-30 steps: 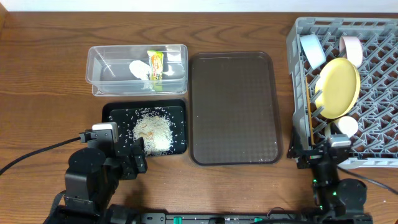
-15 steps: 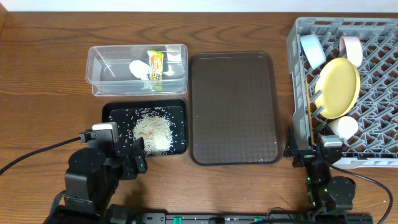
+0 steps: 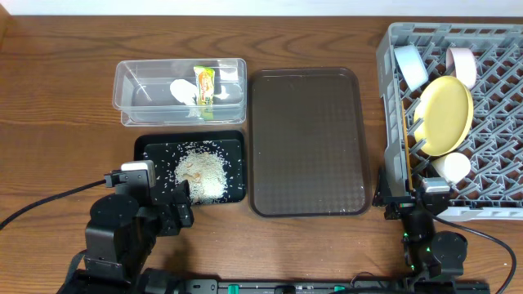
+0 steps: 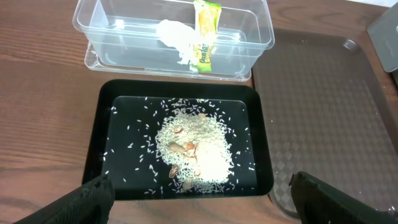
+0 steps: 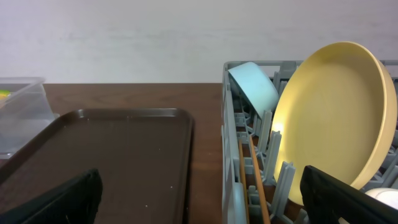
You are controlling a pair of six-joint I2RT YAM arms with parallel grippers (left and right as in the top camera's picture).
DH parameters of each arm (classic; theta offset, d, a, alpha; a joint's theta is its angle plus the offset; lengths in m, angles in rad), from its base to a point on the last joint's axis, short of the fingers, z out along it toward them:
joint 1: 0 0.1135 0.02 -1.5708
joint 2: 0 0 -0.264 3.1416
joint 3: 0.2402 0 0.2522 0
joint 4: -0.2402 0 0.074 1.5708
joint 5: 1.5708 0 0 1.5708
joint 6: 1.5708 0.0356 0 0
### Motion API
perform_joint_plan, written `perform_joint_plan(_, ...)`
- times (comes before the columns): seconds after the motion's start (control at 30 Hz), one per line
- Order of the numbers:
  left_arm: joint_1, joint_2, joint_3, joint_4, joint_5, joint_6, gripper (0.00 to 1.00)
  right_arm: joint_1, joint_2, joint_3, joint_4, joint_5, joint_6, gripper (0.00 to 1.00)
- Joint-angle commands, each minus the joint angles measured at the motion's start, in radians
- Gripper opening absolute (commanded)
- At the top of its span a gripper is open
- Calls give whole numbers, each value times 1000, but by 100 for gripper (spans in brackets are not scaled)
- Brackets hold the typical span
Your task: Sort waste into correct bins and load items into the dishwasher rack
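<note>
The grey dishwasher rack (image 3: pixel 498 122) at the right holds the yellow plate (image 3: pixel 445 114), light blue bowl (image 3: pixel 410 65), light pink bowl (image 3: pixel 462 61), white cup (image 3: pixel 452 167) and chopsticks (image 3: pixel 406 155). The clear tub (image 3: pixel 139 94) holds the green-and-orange wrapper (image 3: pixel 205 86) and white tissue (image 3: pixel 181 90). The black tray (image 3: pixel 151 151) holds the rice (image 3: pixel 202 173). My left gripper (image 4: pixel 202 199) is open and empty, well above the black tray's near edge. My right gripper (image 5: pixel 202 199) is open and empty, well above the table at the rack's front left corner.
The large brown serving tray (image 3: pixel 306 139) lies between the bins and the rack. It also shows in the right wrist view (image 5: pixel 106 155). A black cable runs off the left arm across the table's front left.
The right arm moved down a little in the first half second. Since then nothing has moved. The left arm is still.
</note>
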Motion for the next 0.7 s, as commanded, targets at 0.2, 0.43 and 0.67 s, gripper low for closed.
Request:
perform_joint_plan(0.2, 2, -2, -2, 0, 3, 10, 93, 14, -5, -3, -2, 15, -9, 99)
perform_joint_plan(0.43, 2, -5, -3, 1, 3, 10, 93, 14, -5, -3, -2, 15, -9, 99)
perform_joint_plan(0.67, 56, -159, -166, 82, -16, 34, 93, 14, -5, -3, -2, 15, -9, 99)
